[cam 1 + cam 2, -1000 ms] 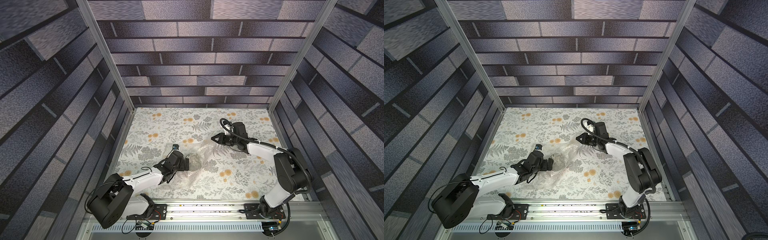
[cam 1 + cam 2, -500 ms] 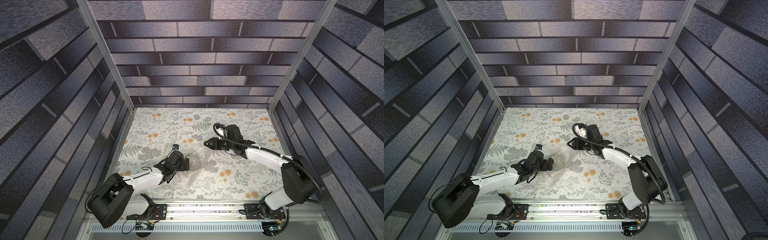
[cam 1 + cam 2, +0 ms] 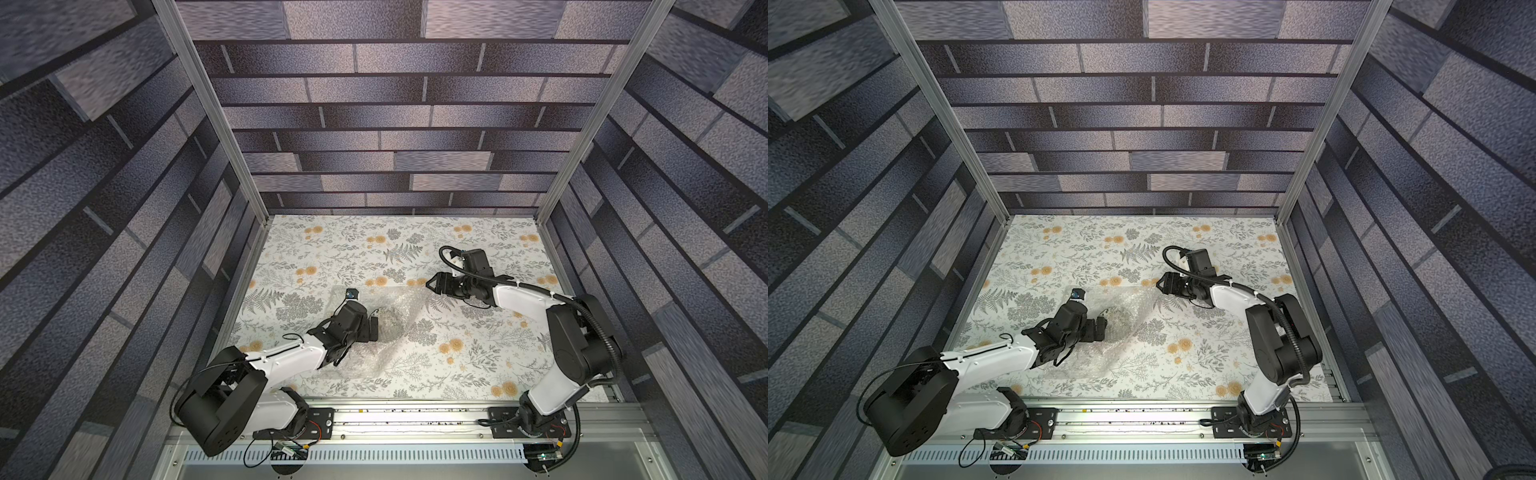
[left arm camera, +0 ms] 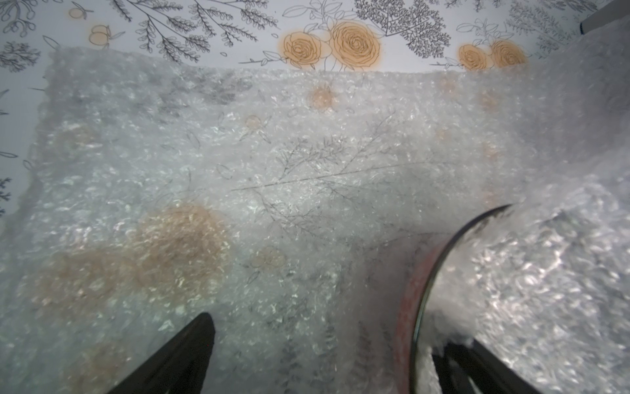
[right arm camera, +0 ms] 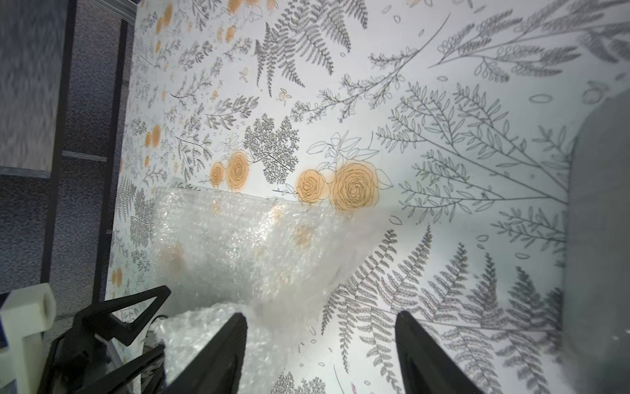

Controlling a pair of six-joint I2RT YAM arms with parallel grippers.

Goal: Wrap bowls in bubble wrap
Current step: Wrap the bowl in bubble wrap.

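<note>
The bowl sits left of centre on the bubble wrap, a flap draped over its rim. The left hand straddles that rim, spread wide. The right hand, parted and empty, hovers at the wrap's far-right corner. Patterned tabletop stretches beyond both edges.

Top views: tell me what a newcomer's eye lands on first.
The shiny, crumpled bubble wrap at the middle of the floral tablecloth stands out, with the bowl half veiled by it. The left gripper sits open at the bowl's rim, while the right gripper hangs open beside the sheet's far corner.
</note>
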